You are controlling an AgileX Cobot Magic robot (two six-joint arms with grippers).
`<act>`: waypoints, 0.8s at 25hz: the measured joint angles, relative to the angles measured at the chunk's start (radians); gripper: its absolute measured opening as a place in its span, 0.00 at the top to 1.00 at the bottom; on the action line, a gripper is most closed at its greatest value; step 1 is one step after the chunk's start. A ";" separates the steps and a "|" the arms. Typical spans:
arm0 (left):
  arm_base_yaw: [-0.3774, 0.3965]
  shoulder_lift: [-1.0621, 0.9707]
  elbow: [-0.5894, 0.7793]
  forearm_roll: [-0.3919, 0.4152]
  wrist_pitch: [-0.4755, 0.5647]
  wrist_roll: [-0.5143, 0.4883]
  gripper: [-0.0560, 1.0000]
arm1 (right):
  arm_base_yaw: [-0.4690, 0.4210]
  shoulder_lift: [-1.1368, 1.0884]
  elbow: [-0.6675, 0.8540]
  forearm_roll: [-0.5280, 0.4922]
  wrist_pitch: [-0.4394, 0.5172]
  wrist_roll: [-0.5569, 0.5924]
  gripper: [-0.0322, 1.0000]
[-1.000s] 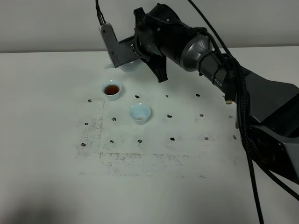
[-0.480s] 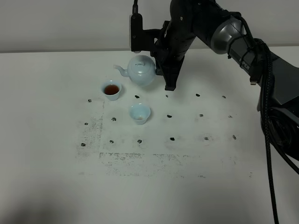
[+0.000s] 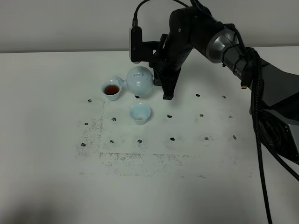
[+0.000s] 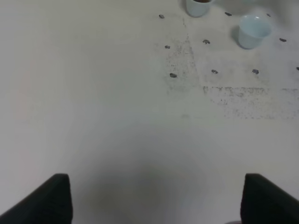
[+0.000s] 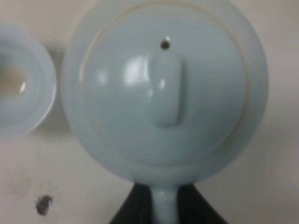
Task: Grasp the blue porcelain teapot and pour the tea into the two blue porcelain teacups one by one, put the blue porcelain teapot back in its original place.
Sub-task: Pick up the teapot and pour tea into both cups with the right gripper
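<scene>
The blue porcelain teapot (image 3: 139, 80) stands upright, with its spout pointing at the teacup (image 3: 112, 89) that holds dark tea. Whether the pot rests on the table or hangs just above it I cannot tell. My right gripper (image 3: 155, 77) is shut on the teapot's loop handle. The right wrist view looks down on the teapot's lid (image 5: 164, 88), and the right gripper (image 5: 163, 207) there pinches the handle. The second teacup (image 3: 139, 113) (image 5: 18, 84) sits just in front of the pot with only a brownish trace inside. My left gripper (image 4: 159, 200) is open over bare table, well away from both teacups (image 4: 252, 31).
The white table (image 3: 56, 163) carries a grid of small black marks and scuffed grey lines. The right arm (image 3: 219, 37) and its cables (image 3: 256, 107) stretch across the back right of the table.
The right arm swung from a tilted pouring pose over the filled cup back to level. The teapot then came down and slightly nearer, beside the two cups.
</scene>
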 joint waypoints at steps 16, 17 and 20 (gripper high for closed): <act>0.000 0.000 0.000 0.000 0.000 0.000 0.28 | 0.000 0.028 -0.071 -0.070 0.033 -0.020 0.93; 0.000 0.000 0.000 0.000 0.000 0.000 0.28 | 0.000 0.028 -0.100 -0.084 0.063 -0.020 0.93; 0.000 0.000 0.000 0.000 0.000 0.000 0.28 | 0.000 0.028 -0.183 -0.137 0.118 -0.026 0.93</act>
